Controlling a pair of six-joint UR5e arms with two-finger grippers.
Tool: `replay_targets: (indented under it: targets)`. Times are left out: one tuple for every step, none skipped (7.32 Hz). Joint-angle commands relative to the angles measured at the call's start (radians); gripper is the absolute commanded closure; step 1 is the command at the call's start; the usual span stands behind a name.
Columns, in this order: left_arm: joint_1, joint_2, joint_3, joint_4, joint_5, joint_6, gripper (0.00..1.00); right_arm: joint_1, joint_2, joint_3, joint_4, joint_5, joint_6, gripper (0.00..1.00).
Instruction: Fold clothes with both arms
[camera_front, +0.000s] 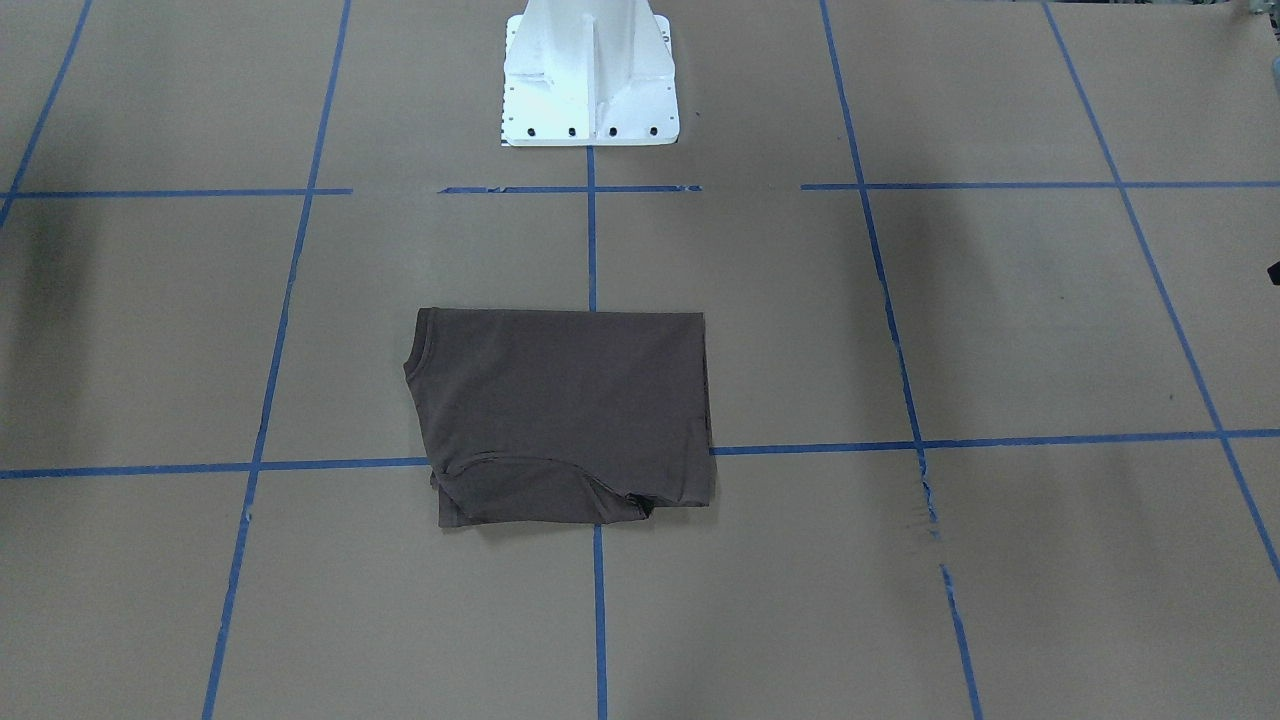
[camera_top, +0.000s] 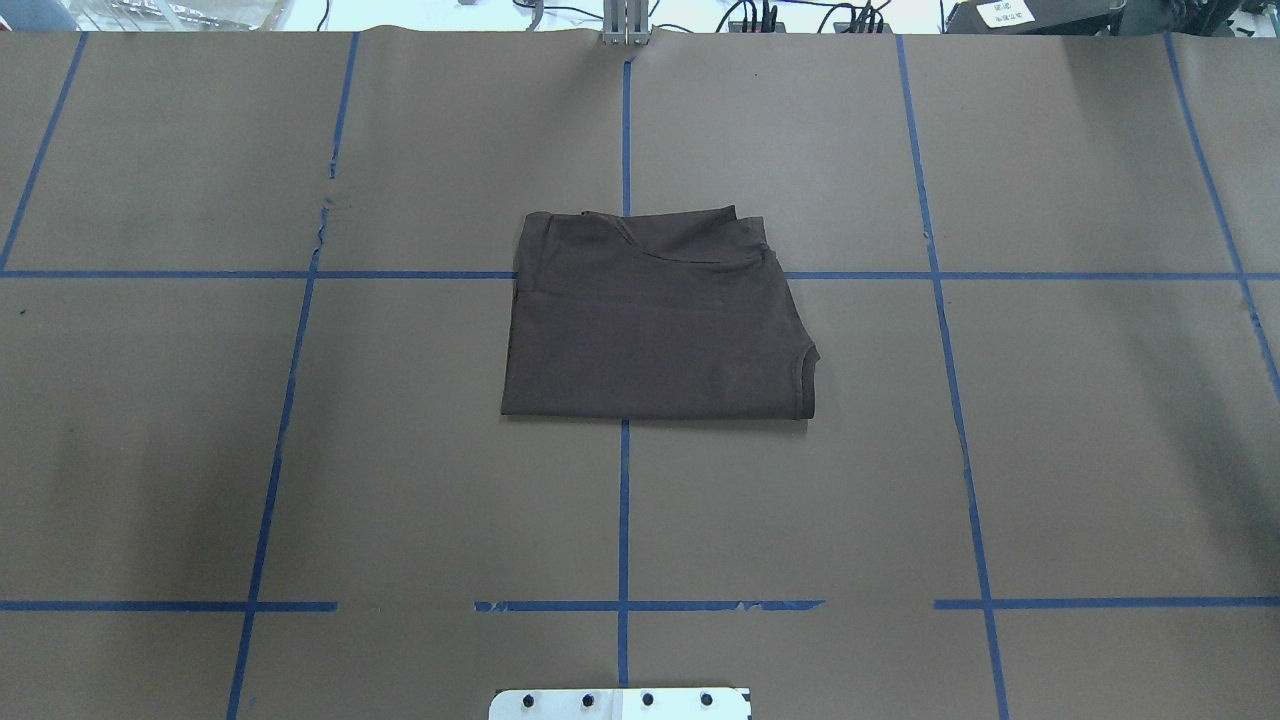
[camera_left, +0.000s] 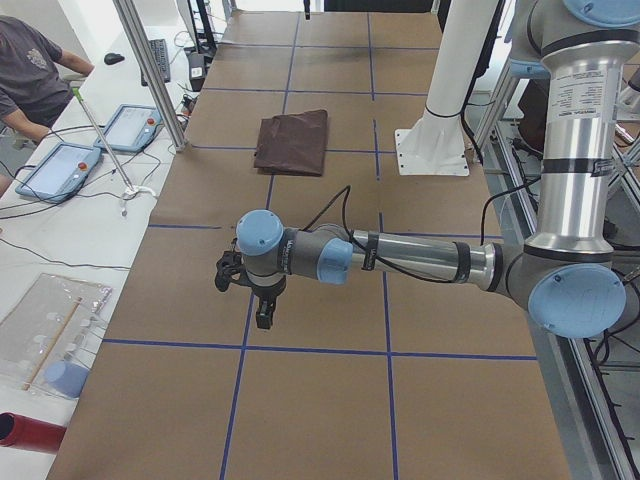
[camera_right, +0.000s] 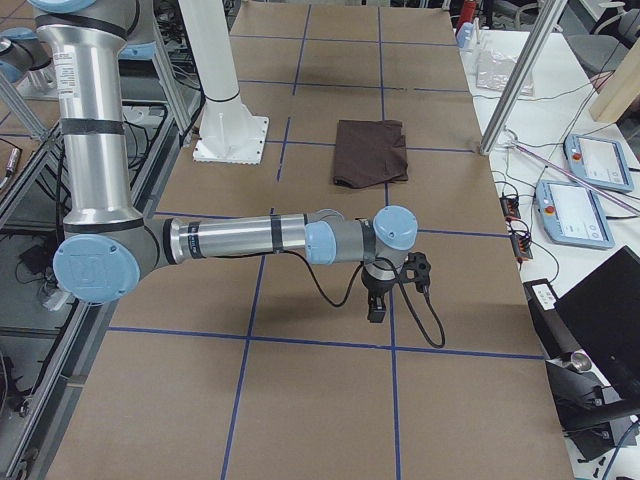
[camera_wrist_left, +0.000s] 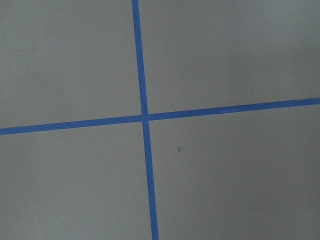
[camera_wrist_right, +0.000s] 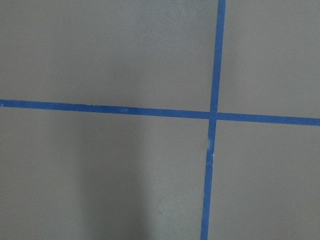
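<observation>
The dark grey-brown T-shirt (camera_front: 565, 415) lies folded into a flat rectangle at the middle of the table, with its collar edge showing at one side; it also shows in the overhead view (camera_top: 655, 320) and both side views (camera_left: 293, 142) (camera_right: 370, 152). My left gripper (camera_left: 263, 315) hangs pointing down over bare table, far from the shirt toward the table's left end. My right gripper (camera_right: 377, 305) hangs the same way toward the right end. Both show only in the side views, so I cannot tell whether they are open or shut. Both wrist views show only brown paper and blue tape.
The white pedestal base (camera_front: 590, 80) stands behind the shirt. Blue tape lines (camera_top: 623, 500) grid the brown paper. Beside the table are teach pendants (camera_left: 60, 170) (camera_right: 575, 215), metal posts (camera_left: 150, 75) and a seated person (camera_left: 30, 70).
</observation>
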Motion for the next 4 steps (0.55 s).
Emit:
replay_targets:
  targets:
    - [-0.003, 0.001, -0.007, 0.007, 0.000, 0.003, 0.00, 0.000, 0.003, -0.005, 0.003, 0.001, -0.001, 0.00]
    - [-0.007, 0.021, -0.054, 0.010, 0.005, 0.001, 0.00, 0.000, 0.002, -0.009, 0.003, -0.001, 0.000, 0.00]
    - [-0.016, 0.019, -0.065, 0.037, 0.008, 0.001, 0.00, 0.000, 0.005, -0.026, 0.003, -0.001, -0.007, 0.00]
    - [-0.018, 0.019, -0.066, 0.044, 0.006, -0.001, 0.00, 0.000, 0.005, -0.022, 0.003, 0.001, 0.002, 0.00]
